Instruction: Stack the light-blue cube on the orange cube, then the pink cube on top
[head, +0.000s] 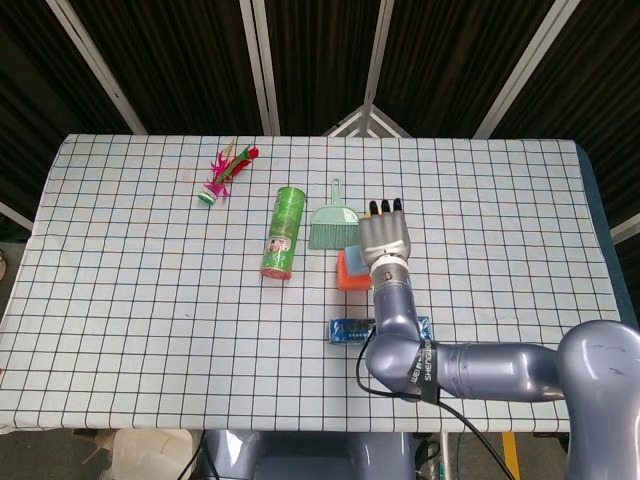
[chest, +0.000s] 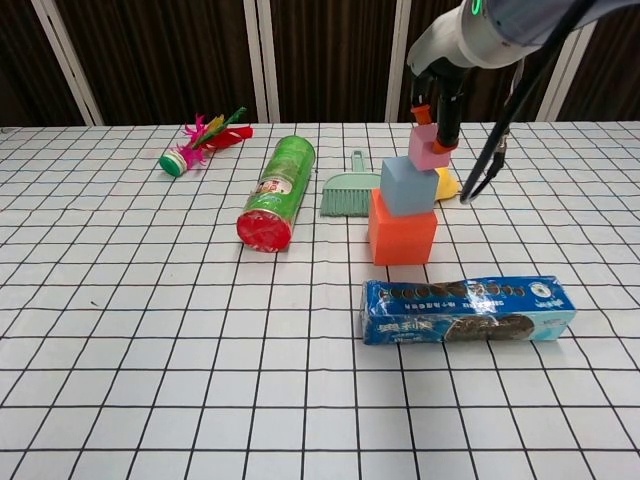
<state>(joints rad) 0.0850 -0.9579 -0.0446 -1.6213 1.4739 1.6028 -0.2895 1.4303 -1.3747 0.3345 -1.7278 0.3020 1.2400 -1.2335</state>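
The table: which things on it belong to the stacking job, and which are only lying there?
Job: orange cube, light-blue cube, pink cube held by the right hand.
Lying about: green can, dustpan, biscuit pack, shuttlecock, yellow object.

Head looks steeply down; chest low, nearer

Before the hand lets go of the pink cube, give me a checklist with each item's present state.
1. Light-blue cube sits on orange cube: ok.
2. Right hand grips pink cube: ok.
3. Pink cube centred over the light-blue cube: not ok; in the chest view it sits toward the right edge.
4. Pink cube resting fully on the light-blue cube: cannot tell; contact is unclear.
5. Yellow object behind the stack touches it: cannot tell.
6. Cookie pack lies apart from the stack: ok.
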